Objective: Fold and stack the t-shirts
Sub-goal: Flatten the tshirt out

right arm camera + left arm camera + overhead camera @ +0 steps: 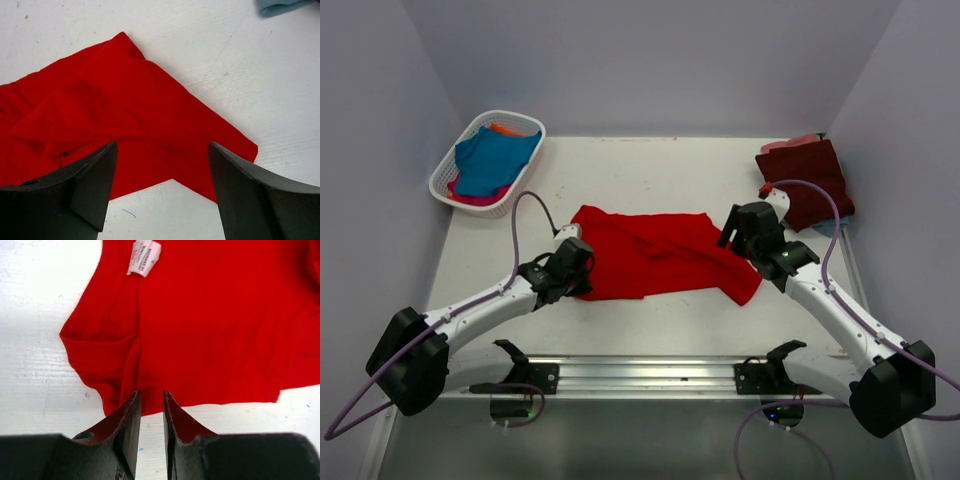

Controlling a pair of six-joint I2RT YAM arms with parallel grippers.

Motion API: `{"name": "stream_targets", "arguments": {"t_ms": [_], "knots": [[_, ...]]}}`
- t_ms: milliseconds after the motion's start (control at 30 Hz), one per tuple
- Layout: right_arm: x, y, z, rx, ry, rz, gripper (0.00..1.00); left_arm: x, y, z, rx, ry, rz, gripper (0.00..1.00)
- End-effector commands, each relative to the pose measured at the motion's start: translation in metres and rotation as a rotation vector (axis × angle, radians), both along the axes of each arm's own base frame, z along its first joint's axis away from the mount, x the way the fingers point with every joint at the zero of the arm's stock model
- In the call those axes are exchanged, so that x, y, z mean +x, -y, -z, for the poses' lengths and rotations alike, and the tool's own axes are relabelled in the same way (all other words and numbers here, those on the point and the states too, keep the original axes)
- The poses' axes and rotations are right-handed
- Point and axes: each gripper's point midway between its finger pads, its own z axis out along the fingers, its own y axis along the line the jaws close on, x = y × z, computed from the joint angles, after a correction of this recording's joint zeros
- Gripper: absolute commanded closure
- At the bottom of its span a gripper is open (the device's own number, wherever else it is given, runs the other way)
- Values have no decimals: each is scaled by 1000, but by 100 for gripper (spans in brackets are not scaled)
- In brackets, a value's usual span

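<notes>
The red t-shirt point(655, 255) lies spread in the middle of the worktop point(650, 170), a little crumpled, and I have one arm at each of its ends. I think this is in order to take both sides and make the fold.

The left gripper point(151, 395) stands at the hem, at 9 o'clock of the shirt. Its fingers are almost together, with only a thin gap. I cannot tell if they already pinch the edge of the cloth or only touch it.

The right gripper point(162, 145) hangs over the pointed corner at 3 o'clock. Its fingers are wide apart and hold nothing.

The maroon t-shirt point(805, 175) rests folded at 2 o'clock, probably as the start of the stack, with a bit of pale blue cloth point(280, 6) just beside it. The white basket point(438, 183) at 10 o'clock holds the teal t-shirt point(492, 160) and some orange cloth point(505, 128), so these wait for their turn.

A white care label point(144, 257) shows at a seam of the red shirt. It has print on it, but the letters are too small to read. I see no other writing or brand.
</notes>
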Motion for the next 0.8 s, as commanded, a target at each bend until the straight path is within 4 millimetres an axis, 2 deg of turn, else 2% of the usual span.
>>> {"name": "stream_targets", "arguments": {"t_ms": [0,200,433,500,600,767], "knots": [[6,-3,-17,17,57,-10,24,12,-7,7,32,30,-61,73],[4,-1,-18,19,64,-9,24,14,-17,18,65,18,-91,74],[3,-2,-21,26,69,-12,24,12,-19,27,74,4,-79,74],[3,-2,-22,28,70,-13,24,11,-15,31,48,-8,-66,74],[3,-2,-24,29,73,-13,27,8,-1,34,-19,-14,-21,81],[2,-2,-24,28,74,-13,31,9,12,29,-80,-14,16,87]]}}
